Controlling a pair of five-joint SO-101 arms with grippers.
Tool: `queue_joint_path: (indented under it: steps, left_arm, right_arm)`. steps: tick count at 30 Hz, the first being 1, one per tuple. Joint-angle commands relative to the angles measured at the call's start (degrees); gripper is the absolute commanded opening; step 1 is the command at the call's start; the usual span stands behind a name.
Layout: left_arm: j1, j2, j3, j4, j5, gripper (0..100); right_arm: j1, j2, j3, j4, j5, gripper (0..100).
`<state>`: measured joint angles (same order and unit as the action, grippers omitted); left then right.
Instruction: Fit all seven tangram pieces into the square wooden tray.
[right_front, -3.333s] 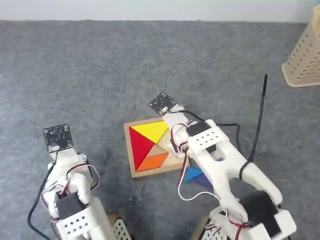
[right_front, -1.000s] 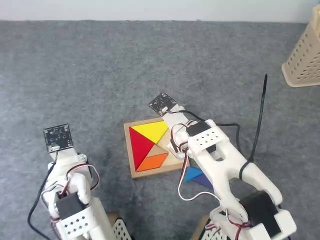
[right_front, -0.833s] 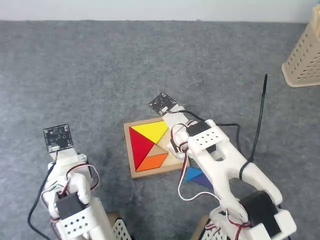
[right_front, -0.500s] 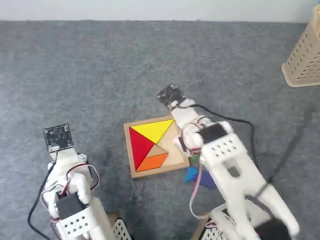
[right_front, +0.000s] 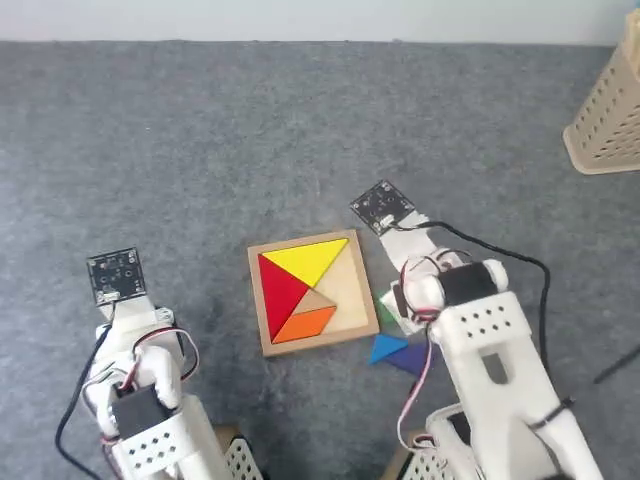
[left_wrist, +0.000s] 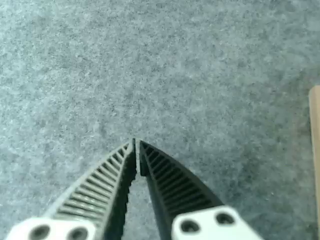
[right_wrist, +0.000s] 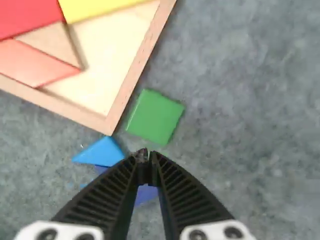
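Holding the right gripper (right_wrist: 145, 157) pinched shut and empty, I'm seeing the green square (right_wrist: 155, 116) lying flat on the carpet just ahead of its tips, just outside the tray (right_wrist: 136, 70) rim near a corner, w/ the blue triangle (right_wrist: 100, 151) beside the tips. R arm is sitting far nearer than the left gripper (left_wrist: 136, 146), also closed and well apart from the pieces; the square having no long axis, I'm judging any edge-to-edge pinch OK.
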<state>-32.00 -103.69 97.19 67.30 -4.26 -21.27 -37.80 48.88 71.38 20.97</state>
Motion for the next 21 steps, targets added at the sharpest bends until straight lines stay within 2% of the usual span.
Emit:
queue_joint_path:
  steps: [1, 4, 12, 21]
  left_arm:
    - [0.2, -0.4, -0.6, 0.4, 0.8, 1]
    - [0.2, -0.4, -0.6, 0.4, 0.8, 1]
    - [0.2, -0.4, -0.6, 0.4, 0.8, 1]
    - [0.2, -0.4, -0.6, 0.4, 0.8, 1]
  right_arm:
    - [0.7, 5.5, -0.5, -2.3, 0.3, 12.3]
    - [0.6, 10.6, -0.6, -5.7, -2.3, 18.4]
    - [0.5, 20.8, -4.7, -9.3, -2.9, 24.0]
    - [0.4, 25.8, -6.1, -13.7, -5.3, 25.0]
